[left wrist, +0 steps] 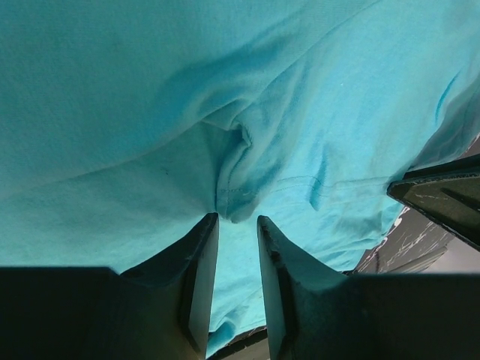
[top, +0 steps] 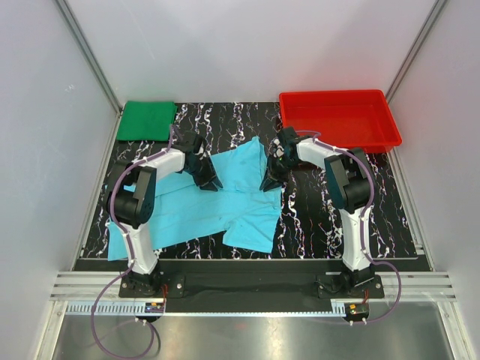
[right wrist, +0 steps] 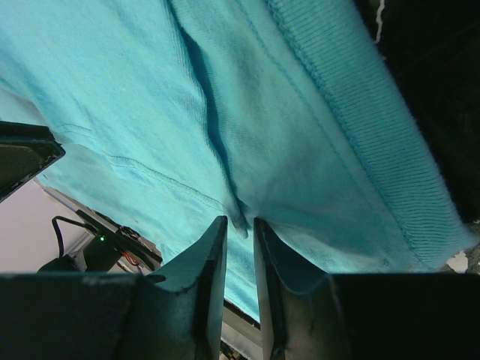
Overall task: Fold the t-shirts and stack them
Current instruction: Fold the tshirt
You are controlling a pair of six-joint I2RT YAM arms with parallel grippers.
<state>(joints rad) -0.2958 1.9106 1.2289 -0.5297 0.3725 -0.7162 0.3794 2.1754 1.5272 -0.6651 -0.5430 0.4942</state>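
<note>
The light cyan-blue t-shirt (top: 232,214) lies partly spread on the black marbled table, its upper part lying between the two arms. My left gripper (top: 212,184) is closing on a bunched fold of it; the cloth (left wrist: 150,112) fills the left wrist view and puckers at the gripper (left wrist: 237,219). My right gripper (top: 268,184) is still slightly open at a fold near the ribbed collar (right wrist: 352,97), the cloth not yet pinched at its tips (right wrist: 240,221). The dark green t-shirt (top: 147,120) lies folded at the back left corner.
A red plastic tray (top: 341,97) stands at the back right, just behind the right arm. White walls enclose the table on three sides. The right gripper's finger (left wrist: 442,199) shows at the right edge of the left wrist view.
</note>
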